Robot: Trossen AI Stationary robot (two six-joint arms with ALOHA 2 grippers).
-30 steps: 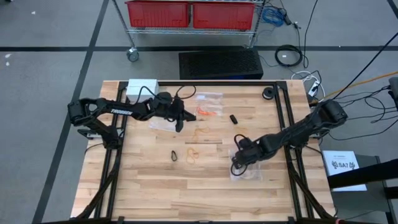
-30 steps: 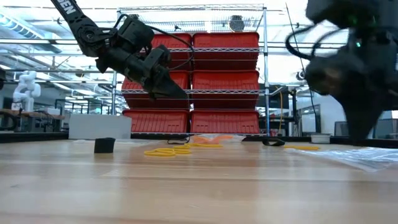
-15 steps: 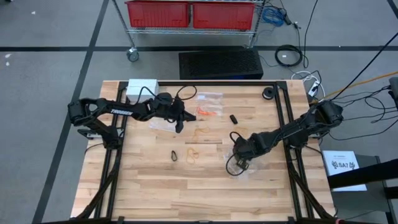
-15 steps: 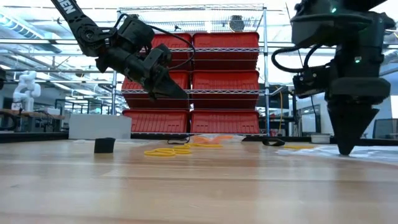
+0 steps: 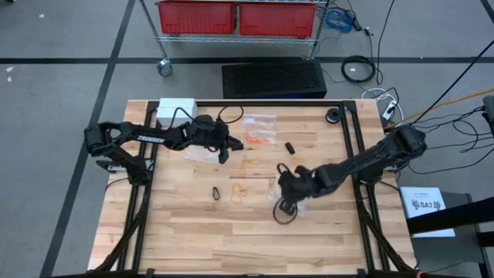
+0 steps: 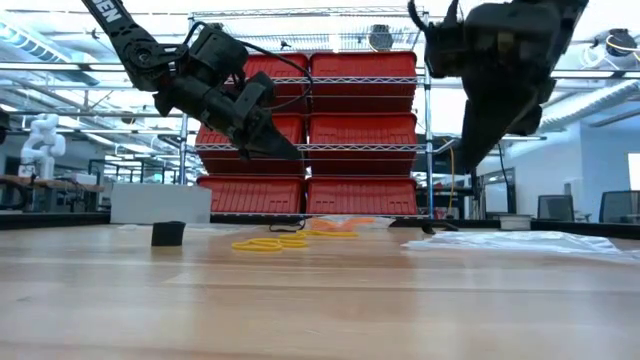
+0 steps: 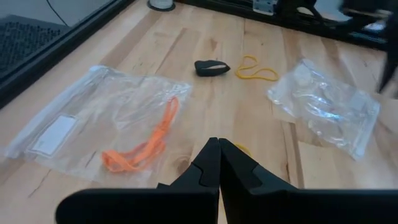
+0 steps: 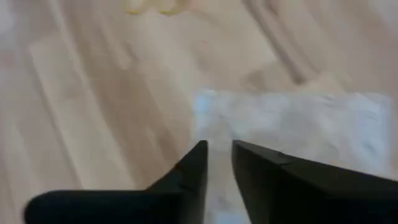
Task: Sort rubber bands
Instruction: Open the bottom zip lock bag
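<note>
Rubber bands lie flat on the wooden table: orange ones (image 5: 258,140) (image 7: 140,149) inside a clear bag, tan loops (image 5: 241,189) (image 5: 249,164) (image 7: 255,73), and a black one (image 5: 217,193). My left gripper (image 5: 224,151) (image 7: 219,149) hovers shut above the table, beside the orange bands' bag. My right gripper (image 5: 282,187) (image 8: 219,152) hangs above another clear bag (image 8: 298,124) (image 6: 520,241). A narrow gap shows between its fingers, with nothing in it. In the low view both grippers (image 6: 285,150) (image 6: 472,160) are off the table.
A small black piece (image 5: 289,147) (image 7: 211,67) lies near the table's middle. A white box (image 5: 176,106) sits at the far left corner. A black frame (image 5: 351,139) runs along the table's edges. Red bins on a wire rack (image 6: 360,110) stand beyond the far edge.
My right gripper has come up off the clear bag, where its tip stood half a second ago. It has swung toward the table's left and slightly toward the far edge. The left arm has kept still.
</note>
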